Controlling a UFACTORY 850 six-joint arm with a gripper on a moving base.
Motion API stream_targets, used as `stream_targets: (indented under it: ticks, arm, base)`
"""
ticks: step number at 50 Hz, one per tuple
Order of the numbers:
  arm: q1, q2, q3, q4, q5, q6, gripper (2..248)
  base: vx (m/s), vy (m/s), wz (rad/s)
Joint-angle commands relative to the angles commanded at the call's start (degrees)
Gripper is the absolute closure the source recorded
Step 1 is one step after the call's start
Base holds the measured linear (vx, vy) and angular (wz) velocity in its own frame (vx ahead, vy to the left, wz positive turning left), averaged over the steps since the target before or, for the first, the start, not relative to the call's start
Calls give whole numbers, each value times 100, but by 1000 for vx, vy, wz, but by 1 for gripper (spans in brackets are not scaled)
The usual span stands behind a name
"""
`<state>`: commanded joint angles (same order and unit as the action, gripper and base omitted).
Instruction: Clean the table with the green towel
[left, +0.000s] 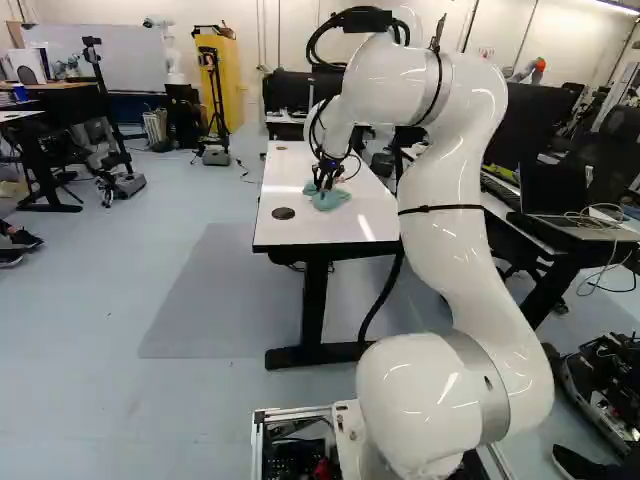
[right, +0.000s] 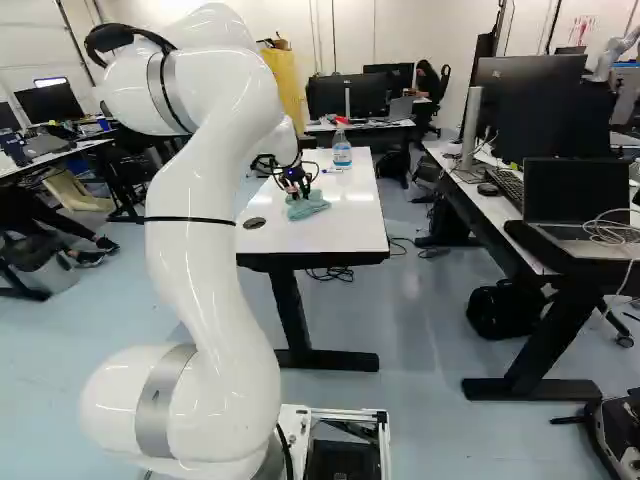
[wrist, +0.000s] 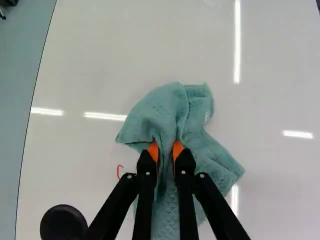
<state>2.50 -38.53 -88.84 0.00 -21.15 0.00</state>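
In the left base view my gripper (left: 325, 182) is low over the white table (left: 285, 232), at the green towel (left: 330, 200). The right base view shows the same towel (right: 308, 206) crumpled on the tabletop under the gripper. From the wrist, both orange pads of the gripper (wrist: 166, 154) press a bunched fold of the towel (wrist: 167, 112) from two sides. The rest of the cloth spreads ahead of and under the fingers. A short red mark (wrist: 120, 171) shows on the tabletop beside the towel.
A water bottle (right: 342, 150) and a blue pen (right: 332, 170) stand and lie farther back on the table. A round dark grommet (left: 283, 213) sits near its front edge. Right of it, another desk holds a laptop (right: 578, 200) and monitors. Another robot (left: 172, 55) is far back.
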Motion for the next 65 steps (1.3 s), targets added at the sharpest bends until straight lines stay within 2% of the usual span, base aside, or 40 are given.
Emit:
stream_targets:
  ticks: [14,38,51,65]
  arm:
    - [103,-328,-474,0,0,0,199]
    - [388,-707,-1029,0,0,0,199]
    - [571,-733,-1068,0,0,0,199]
    - [736,-543,-789,0,0,0,199]
  base:
    - [0,0,0]
    - [0,0,0]
    - [0,0,0]
    - [0,0,0]
